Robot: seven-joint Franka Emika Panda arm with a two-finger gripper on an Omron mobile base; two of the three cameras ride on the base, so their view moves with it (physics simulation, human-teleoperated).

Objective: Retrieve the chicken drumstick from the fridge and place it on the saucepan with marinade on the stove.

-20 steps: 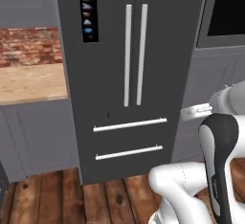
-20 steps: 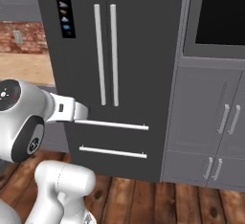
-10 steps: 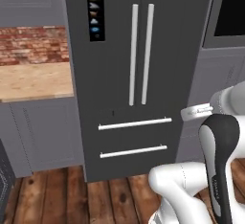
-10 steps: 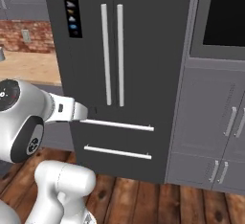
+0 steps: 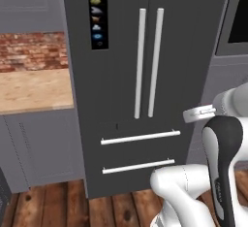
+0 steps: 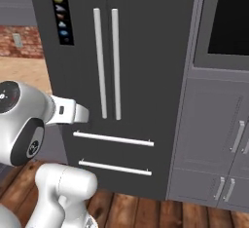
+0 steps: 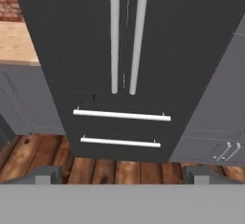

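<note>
Dark grey, the fridge [image 5: 145,75] faces you with both doors closed, its two silver bar handles [image 6: 106,64] side by side above two shut drawers. Your fingers [image 7: 122,175] stand wide apart, empty, well short of it. A wooden-topped counter [image 5: 34,89] lies left.

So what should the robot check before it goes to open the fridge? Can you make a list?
1. Fridge is in front of the robot: ok.
2. Fridge doors shut, so the drumstick can't be reached yet: not ok.
3. Two long door handles in sight with nothing in front of them: ok.
4. Gripper has its jaws spread wide with nothing between them: ok.
5. Gripper close enough to grab a handle: not ok, it is short of the doors.
6. Which door hides the drumstick: cannot tell.
</note>
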